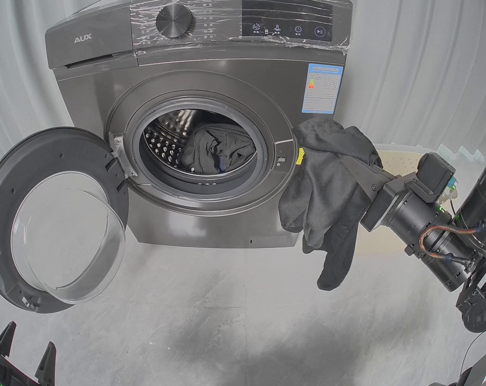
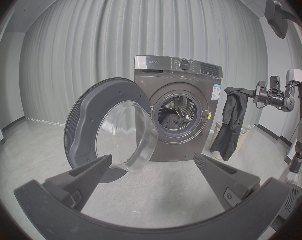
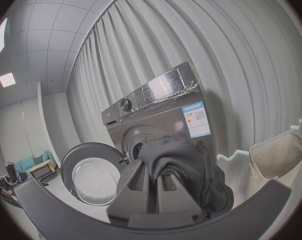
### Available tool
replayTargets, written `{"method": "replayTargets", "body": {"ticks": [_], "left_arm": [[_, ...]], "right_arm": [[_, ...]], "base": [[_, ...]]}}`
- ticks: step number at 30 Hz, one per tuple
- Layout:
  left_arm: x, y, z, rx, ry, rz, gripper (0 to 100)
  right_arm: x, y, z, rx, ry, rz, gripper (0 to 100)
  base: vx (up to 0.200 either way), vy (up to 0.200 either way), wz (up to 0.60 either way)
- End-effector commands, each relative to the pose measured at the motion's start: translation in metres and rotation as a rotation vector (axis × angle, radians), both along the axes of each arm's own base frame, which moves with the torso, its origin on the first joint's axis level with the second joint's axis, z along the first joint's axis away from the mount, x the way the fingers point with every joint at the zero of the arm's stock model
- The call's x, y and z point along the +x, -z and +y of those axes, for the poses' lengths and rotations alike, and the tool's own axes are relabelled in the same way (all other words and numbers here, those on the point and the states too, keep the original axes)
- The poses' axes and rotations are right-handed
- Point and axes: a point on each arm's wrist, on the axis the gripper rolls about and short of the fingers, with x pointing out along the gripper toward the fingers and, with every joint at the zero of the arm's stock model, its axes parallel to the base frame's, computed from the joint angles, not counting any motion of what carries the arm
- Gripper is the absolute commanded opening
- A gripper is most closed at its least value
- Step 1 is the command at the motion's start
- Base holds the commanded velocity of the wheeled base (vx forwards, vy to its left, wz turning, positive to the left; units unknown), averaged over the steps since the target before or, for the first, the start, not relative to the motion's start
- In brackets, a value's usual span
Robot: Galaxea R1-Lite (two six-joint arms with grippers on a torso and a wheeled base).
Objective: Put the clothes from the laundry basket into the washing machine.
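The right claw (image 3: 153,175) is clenched on a black cloth (image 1: 328,188) that hangs long, top to bottom, just right of the round hole (image 1: 170,138) of the washing machine (image 1: 210,71), so the hole lies left. The left claw (image 2: 151,157) is open, low, well apart. The right wrist view shows the laundry basket (image 3: 277,160) plainly

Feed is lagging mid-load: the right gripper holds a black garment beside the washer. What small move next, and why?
Probably carry the right gripper toward the robot's left, to bring the black garment before the drum. It hangs right of the drum mouth, outside it; the door stands wide open, and dark clothing already lies inside.
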Motion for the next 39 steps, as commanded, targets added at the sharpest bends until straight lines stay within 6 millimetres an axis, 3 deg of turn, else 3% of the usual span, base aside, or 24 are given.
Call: {"method": "replayTargets", "body": {"ticks": [1, 39], "left_arm": [[-0.0002, 0.0044, 0.0, -0.002, 0.0, -0.003, 100], [-0.0002, 0.0044, 0.0, 0.0, 0.0, -0.003, 100]], "right_arm": [[0.0004, 0.0008, 0.0004, -0.001, -0.001, 0.003, 0], [-0.0004, 0.0044, -0.0002, -0.007, -0.001, 0.015, 0]], "base": [[0.0, 0.0, 0.0], [0.016, 0.0, 0.0]]}}
